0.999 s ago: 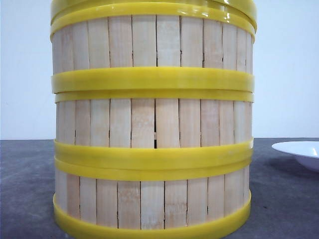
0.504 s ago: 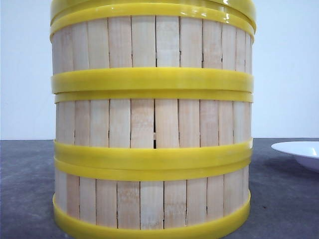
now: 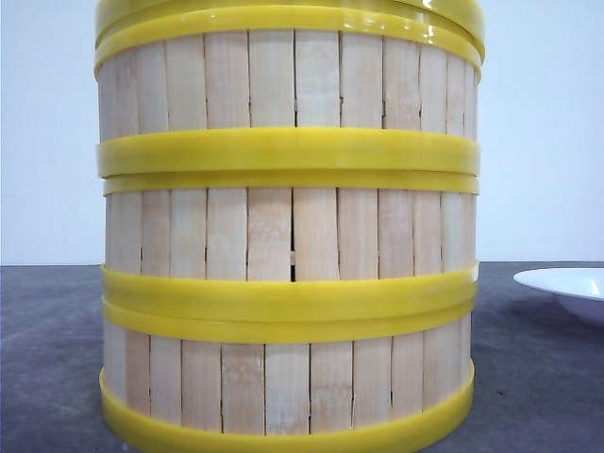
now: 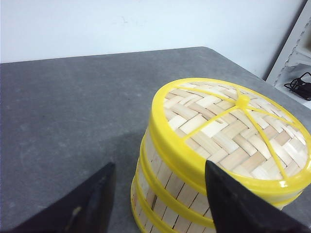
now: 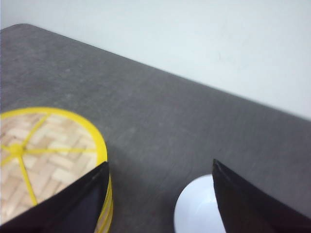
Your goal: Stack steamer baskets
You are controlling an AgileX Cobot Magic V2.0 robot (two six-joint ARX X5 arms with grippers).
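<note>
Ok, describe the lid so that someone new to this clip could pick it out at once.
Find the grey table and the tall stack of steamer baskets on it, with pale slat walls and yellow bands. The lid is the flat piece capping that stack. Unlike the baskets under it, its top is woven bamboo crossed by thin yellow spokes meeting at a hub, and unlike the white plate nearby, it is yellow-rimmed.

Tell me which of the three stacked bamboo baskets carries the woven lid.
The topmost yellow-rimmed bamboo steamer basket; the woven bamboo lid rests on it, unlike the two below.
</note>
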